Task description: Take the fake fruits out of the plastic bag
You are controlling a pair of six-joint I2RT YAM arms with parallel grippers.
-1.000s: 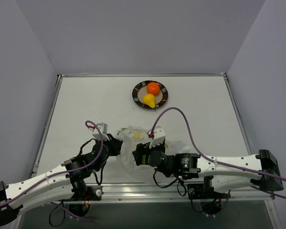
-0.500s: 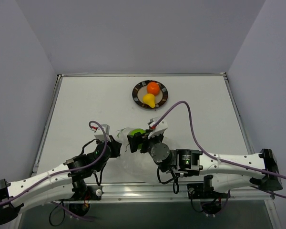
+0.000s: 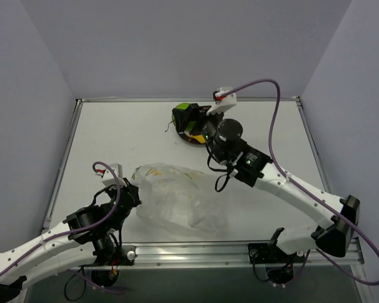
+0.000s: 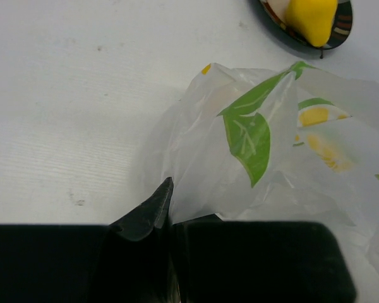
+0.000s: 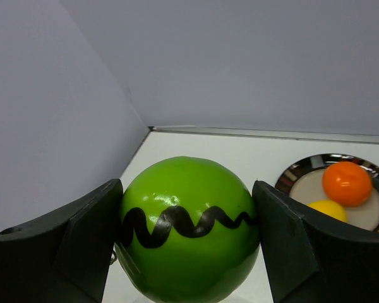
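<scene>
White desk (image 3: 114,139) | right claw (image 3: 188,117), pinching green fruit (image 5: 189,214), has carried it from bag (image 3: 177,199) to beside plate (image 5: 303,168) | left claw (image 4: 169,211) nips bag edge | I reckon only release remains.

Green fruit (image 5: 189,252): round, glossy, black wavy line, clamped in right hand (image 3: 185,115), raised near plate (image 5: 295,176). Orange fruit (image 5: 347,183) and yellow pear (image 5: 327,210) side by side on plate. Plastic bag (image 3: 177,202) crumpled on counter (image 3: 114,139), left edge pinched by left hand (image 3: 131,190).

The right fingers (image 5: 82,246) have carried the green fruit (image 5: 189,227) from the plastic bag (image 3: 177,202) toward the plate (image 5: 297,173).
</scene>
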